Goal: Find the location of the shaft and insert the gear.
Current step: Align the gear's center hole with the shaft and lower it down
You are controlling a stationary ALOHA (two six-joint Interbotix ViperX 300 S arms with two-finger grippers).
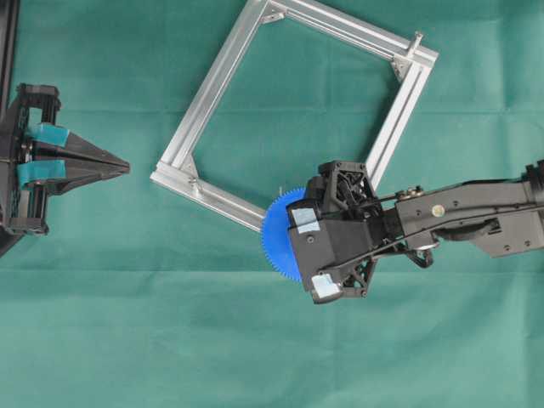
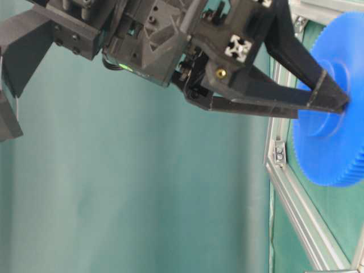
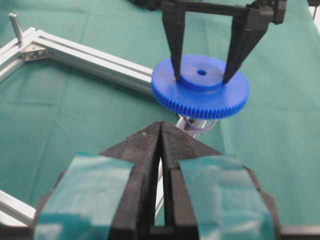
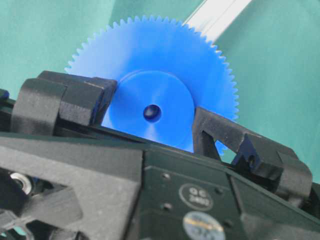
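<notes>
The bright-blue gear (image 1: 276,229) hangs level just above the near corner of the square aluminium frame (image 1: 212,98). My right gripper (image 1: 313,251) reaches down onto it, one finger on each side of the raised hub, shut on the gear (image 3: 200,92). The right wrist view looks down on the hub and its dark centre hole (image 4: 151,112). The shaft is hidden beneath the gear; only a thin wire loop (image 3: 202,128) shows under the gear's rim. My left gripper (image 1: 126,166) is shut and empty at the left, pointing toward the gear (image 2: 335,114).
A taller silver peg (image 1: 416,40) stands at the frame's far right corner, also visible as the peg (image 3: 15,27) in the left wrist view. Green cloth covers the table around the frame rail (image 2: 284,182). The right arm (image 1: 476,212) stretches in from the right edge.
</notes>
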